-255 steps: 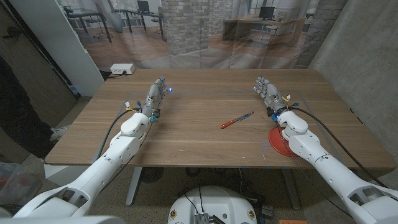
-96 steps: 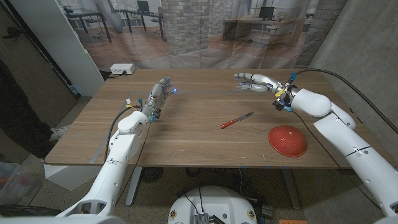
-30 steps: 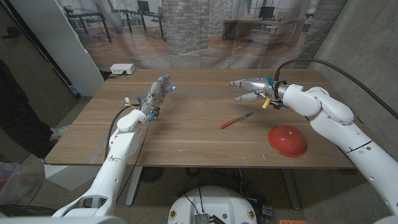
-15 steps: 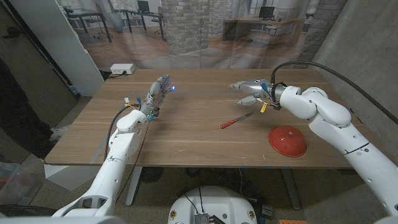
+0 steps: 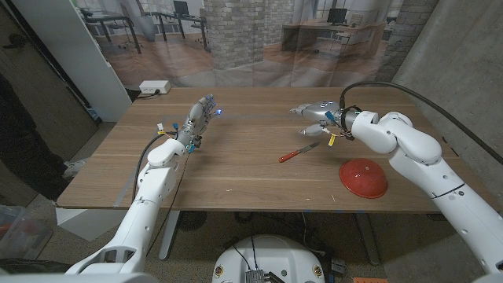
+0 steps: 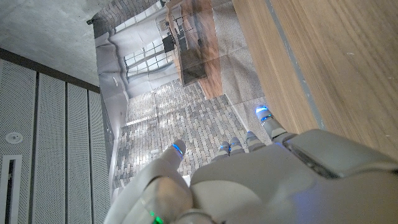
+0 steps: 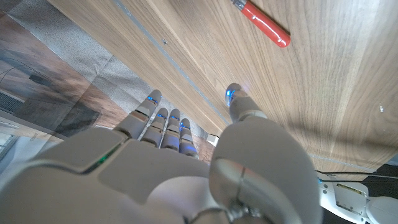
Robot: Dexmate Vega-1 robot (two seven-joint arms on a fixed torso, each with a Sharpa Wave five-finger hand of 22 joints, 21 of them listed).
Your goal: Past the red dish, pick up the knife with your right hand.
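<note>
head view: right robot hand (image 5: 314,115) hovers right of centre, fingers spread and empty, above the knife (image 5: 299,152) lying mid-frame on the table (image 5: 236,165); red dish (image 5: 363,178) lower right.

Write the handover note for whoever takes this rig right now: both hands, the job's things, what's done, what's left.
Right hand: holds nothing, fingers spread, hovering above the blade end of the knife.
Left hand: holds nothing, parked at the table's far left part, away from the job.
Knife: red handle, lying on the table, untouched.
Red dish: upside down near the front right edge, nearer the robot than the knife.
Done: reach past the dish.
Left: lower, grip the knife, lift.
</note>
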